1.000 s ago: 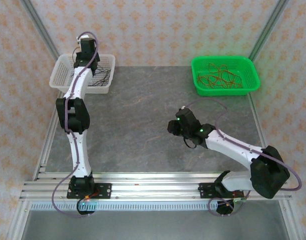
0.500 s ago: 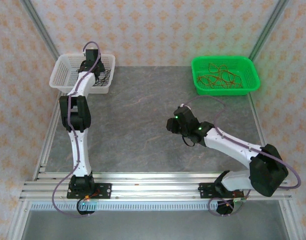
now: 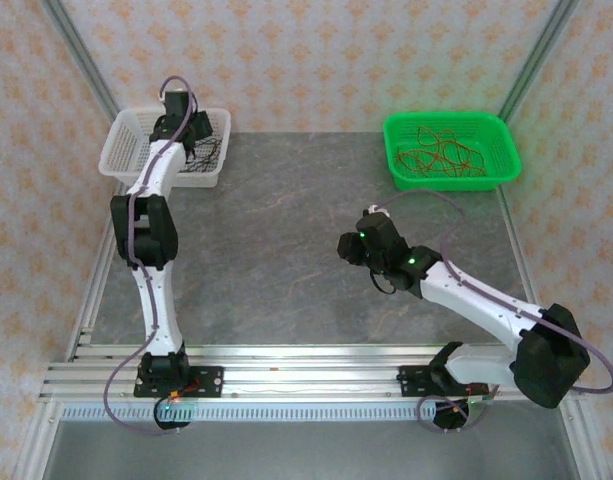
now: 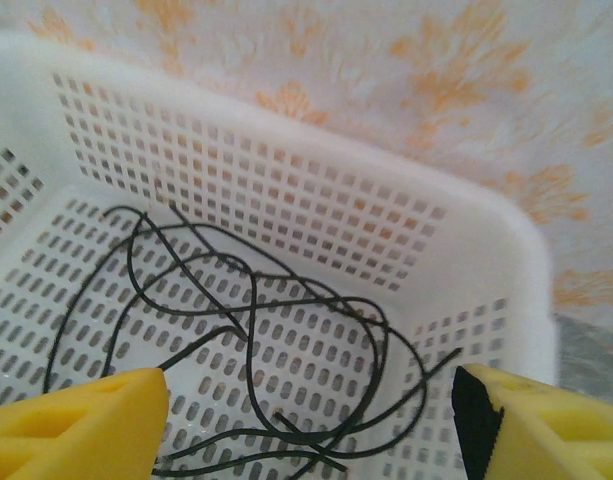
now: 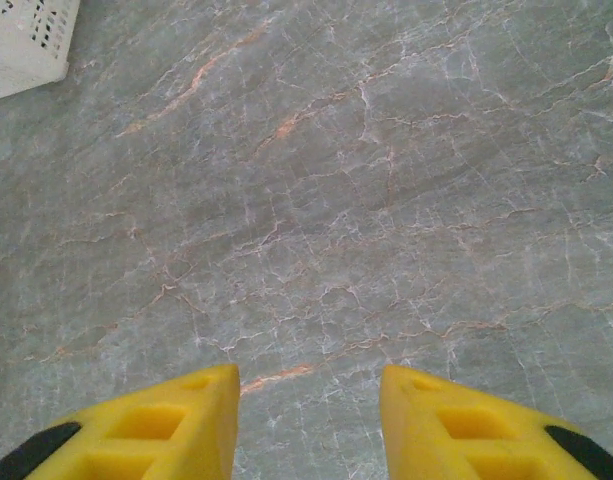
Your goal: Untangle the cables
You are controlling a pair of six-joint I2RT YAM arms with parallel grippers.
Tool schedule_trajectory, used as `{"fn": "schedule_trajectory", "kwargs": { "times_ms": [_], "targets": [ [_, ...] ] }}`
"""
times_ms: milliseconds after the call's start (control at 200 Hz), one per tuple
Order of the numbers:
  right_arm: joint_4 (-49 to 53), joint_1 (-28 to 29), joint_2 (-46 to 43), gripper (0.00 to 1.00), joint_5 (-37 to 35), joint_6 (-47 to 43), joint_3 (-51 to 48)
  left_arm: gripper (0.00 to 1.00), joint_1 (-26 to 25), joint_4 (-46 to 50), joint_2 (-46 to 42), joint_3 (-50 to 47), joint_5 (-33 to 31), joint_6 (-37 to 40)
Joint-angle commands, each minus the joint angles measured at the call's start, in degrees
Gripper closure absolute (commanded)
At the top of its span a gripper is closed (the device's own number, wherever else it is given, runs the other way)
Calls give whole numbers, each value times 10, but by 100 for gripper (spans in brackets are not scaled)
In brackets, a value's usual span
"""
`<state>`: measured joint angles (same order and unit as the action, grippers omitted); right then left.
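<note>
My left hand point(image 4: 308, 392) gapes empty over black cables point(image 4: 251, 330) in the white basket point(image 4: 286, 150) beneath: drop-off, I judge. Next my open right hand point(image 5: 309, 385) should reach the red tangle point(image 3: 441, 152) ahead.

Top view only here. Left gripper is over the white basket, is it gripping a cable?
Observer: No. In the left wrist view the left gripper is open, with nothing clamped between its fingers.
Operator: Where are the cables, then?
Observer: The black cables lie in loose, overlapping loops on the floor of the white basket.
Operator: And the right gripper?
Observer: In the right wrist view the right gripper is open and empty, over the grey table.
</note>
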<state>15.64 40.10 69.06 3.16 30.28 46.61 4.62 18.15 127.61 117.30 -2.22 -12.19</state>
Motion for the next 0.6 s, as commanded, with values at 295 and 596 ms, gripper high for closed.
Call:
{"fn": "schedule_trajectory", "kwargs": {
  "times_ms": [295,596],
  "targets": [
    [-11,3,12,58,-61,-33,-34,23,5,-137,-344,-286,20,-8],
    [-185,-27,-34,51,-257,-218,-93,24,5,-351,-647,-750,-59,-76]
  ]
}}
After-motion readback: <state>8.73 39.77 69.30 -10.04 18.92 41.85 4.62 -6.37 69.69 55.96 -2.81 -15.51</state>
